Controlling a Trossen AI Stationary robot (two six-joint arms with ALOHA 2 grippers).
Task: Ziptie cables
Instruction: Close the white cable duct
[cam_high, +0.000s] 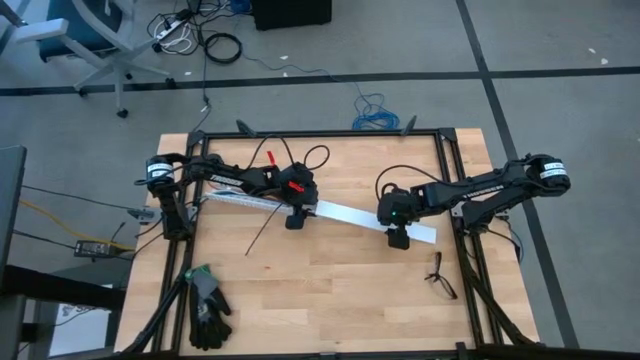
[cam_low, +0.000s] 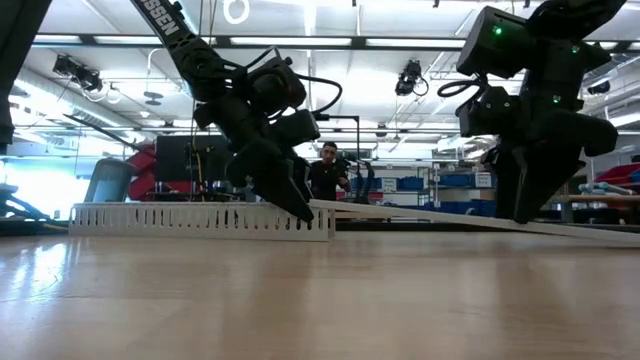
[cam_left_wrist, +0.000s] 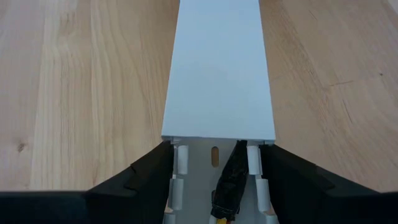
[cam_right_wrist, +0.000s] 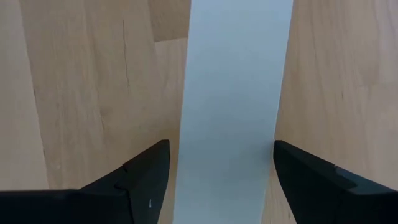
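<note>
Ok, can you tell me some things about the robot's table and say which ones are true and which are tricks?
1. A white cover strip stretches between the two grippers. True.
2. The right gripper has its fingers spread at either side of the white strip. True.
3. The black gloves lie right under the right arm. False: they lie at the table's near-left corner.
4. The spectacles sit inside the slotted duct. False: they lie on the bare wood near the right arm.
5. The left gripper sits at the slotted duct. True.
</note>
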